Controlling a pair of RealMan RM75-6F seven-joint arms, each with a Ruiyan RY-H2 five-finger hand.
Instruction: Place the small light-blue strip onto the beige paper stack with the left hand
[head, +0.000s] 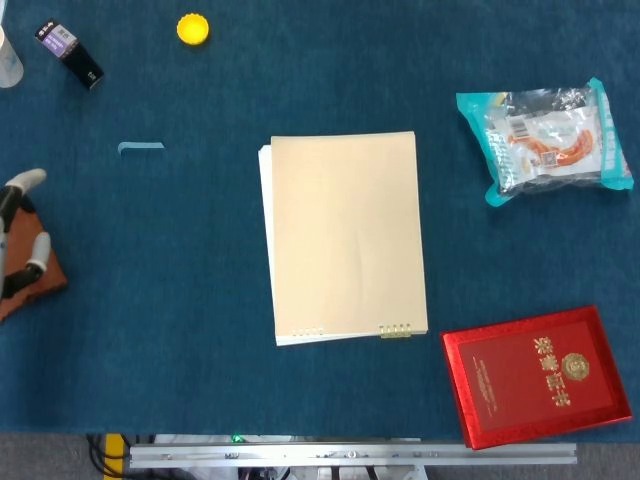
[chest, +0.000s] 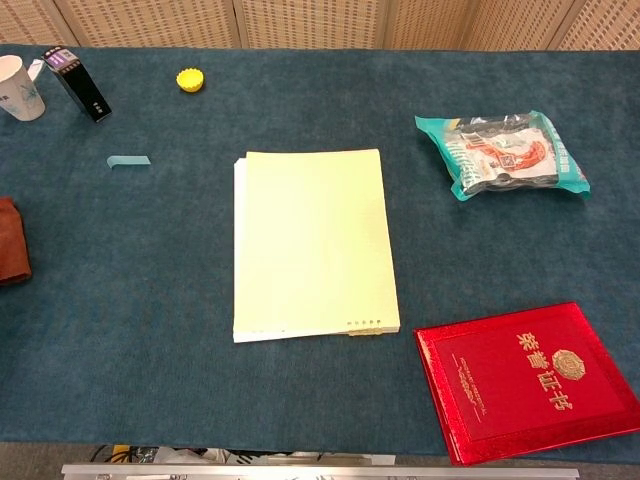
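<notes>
Your left hand (head: 22, 235) sits at the frame's left edge, fingers apart and holding nothing, because the light-blue strip (head: 140, 148) lies untouched in the upper left, well apart from the beige paper stack (head: 347, 238) at centre.

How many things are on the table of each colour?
Light blue: 1, strip
Beige: 1, paper stack
Yellow: 1, cap
Red: 1, book
Teal: 1, snack bag
Black: 1, box
White: 1, cup
Brown: 1, cloth
Total: 8
</notes>
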